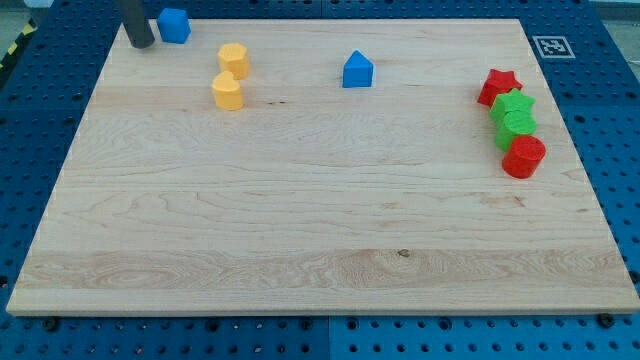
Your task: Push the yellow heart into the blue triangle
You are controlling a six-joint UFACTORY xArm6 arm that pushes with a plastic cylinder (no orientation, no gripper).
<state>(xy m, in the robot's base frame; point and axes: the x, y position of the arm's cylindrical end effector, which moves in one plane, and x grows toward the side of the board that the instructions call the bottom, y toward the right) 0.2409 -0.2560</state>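
The yellow heart [228,91] lies on the wooden board [300,230] in the upper left part. A second yellow block [233,59], angular in shape, sits just above it, touching or nearly touching. The blue triangle [357,70] stands alone to the right of them, near the view's top centre. My tip [140,45] rests near the board's top left corner, just left of a blue cube [174,25]. The tip is well to the upper left of the yellow heart and far from the blue triangle.
At the view's right a tight column of blocks runs downward: a red star [498,87], a green star [513,104], another green block [517,127] and a red block [523,156]. A marker tag [551,45] lies off the board's top right corner.
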